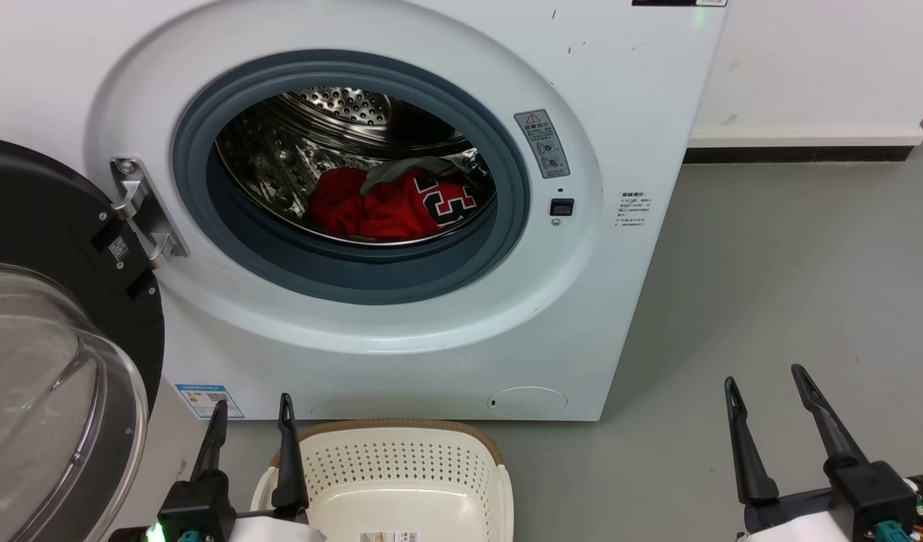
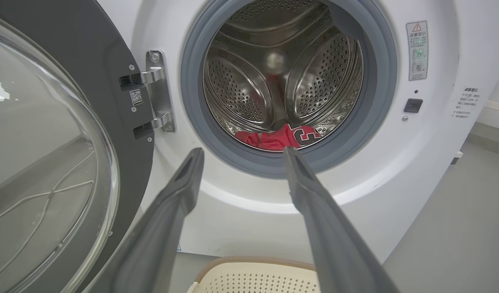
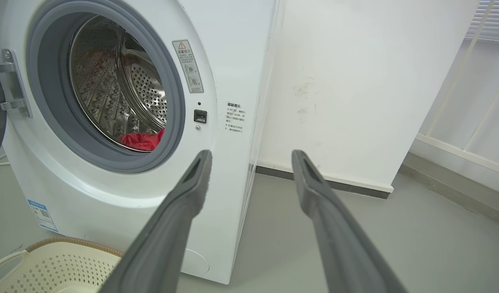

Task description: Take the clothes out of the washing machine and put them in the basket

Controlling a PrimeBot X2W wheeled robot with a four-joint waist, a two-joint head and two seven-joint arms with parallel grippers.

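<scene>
One washing machine (image 1: 627, 113) stands ahead, its door (image 1: 47, 376) swung open at nine o'clock. In its steel drum (image 1: 341, 105) the clothes (image 1: 390, 207) lie as one red heap, a black number showing; I cannot count the pieces. One basket (image 1: 401, 459) sits at six o'clock on the grey floor (image 1: 770, 301), a label on its bottom. My left gripper (image 1: 252, 403) and right gripper (image 1: 763, 374) hover low, both with jaws spread.

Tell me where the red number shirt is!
Head view, centre: the soft red numbered jersey lies low in the perforated steel drum of the white washing machine, above the cream basket.
</scene>
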